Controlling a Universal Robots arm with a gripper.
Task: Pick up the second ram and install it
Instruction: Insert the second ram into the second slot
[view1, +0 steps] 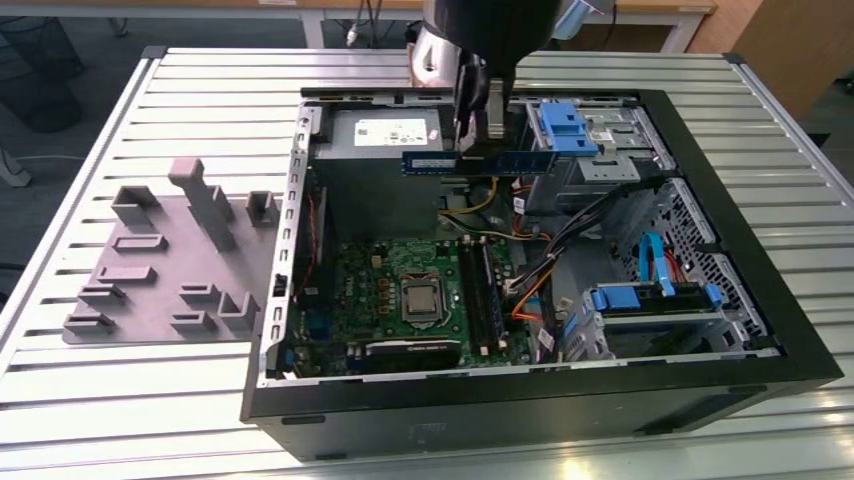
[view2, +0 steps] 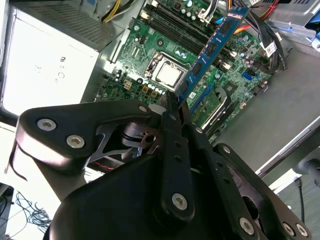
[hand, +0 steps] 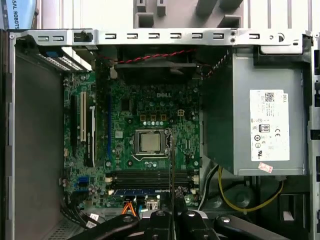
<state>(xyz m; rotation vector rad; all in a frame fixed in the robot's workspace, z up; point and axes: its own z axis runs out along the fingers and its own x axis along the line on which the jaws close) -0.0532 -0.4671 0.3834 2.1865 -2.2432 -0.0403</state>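
Now the second ram (view1: 430, 162) hangs clamped edgewise between the jaws.

The second ram (view2: 210, 51) shows a glossy blue board with matt dark chips, held in a gripper (view2: 172, 102) of smooth black links studded with bright metal screw heads. Below lies the motherboard (hand: 125, 115) — lacquered green, its processor lid (hand: 150, 142) dull silver metal. The power supply (hand: 260, 115) is flat gray sheet metal bearing a white paper label. Outside the matt black case (view1: 534, 395), a matt gray plastic holder tray (view1: 174, 285) rests on a table (view1: 200, 100) of ribbed, pale satin metal.
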